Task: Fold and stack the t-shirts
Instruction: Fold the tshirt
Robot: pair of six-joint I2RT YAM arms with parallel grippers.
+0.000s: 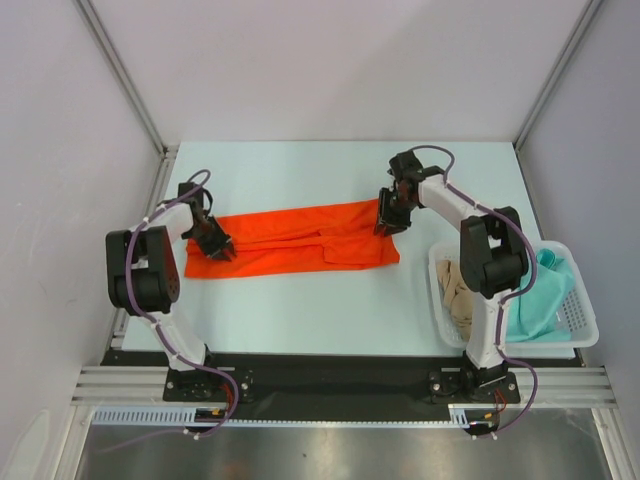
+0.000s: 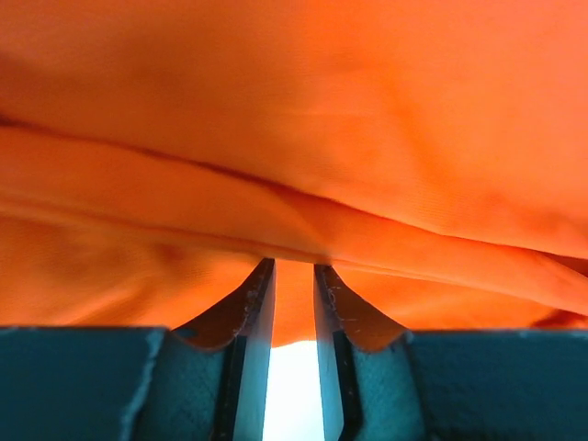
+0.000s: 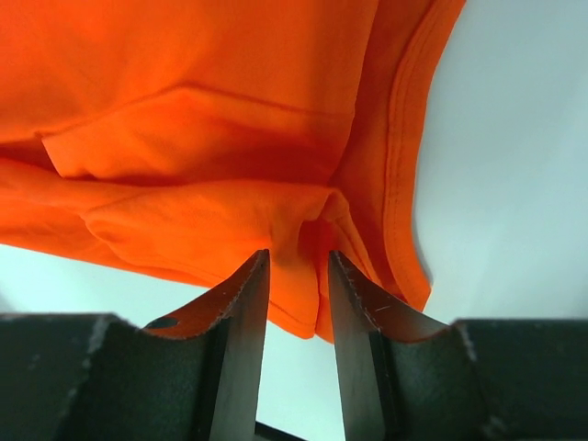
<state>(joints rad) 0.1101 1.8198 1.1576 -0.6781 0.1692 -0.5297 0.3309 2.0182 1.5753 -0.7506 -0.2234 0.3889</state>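
Top external: left claw (image 1: 222,250), right claw (image 1: 388,226) over t-shirt (image 1: 300,245).

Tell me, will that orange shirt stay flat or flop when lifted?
Probably floppy: the orange t-shirt bunches into folds under the left gripper and right gripper. Likely light; small pinches should be enough. It would probably sag between them.

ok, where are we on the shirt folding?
Done: the orange shirt looks folded lengthwise into a band on the table. In hand: nothing; the left gripper and right gripper are each over one end of it. Left: finishing that fold, then the teal shirt and beige shirt, both lying unfolded in the basket. No stack yet.
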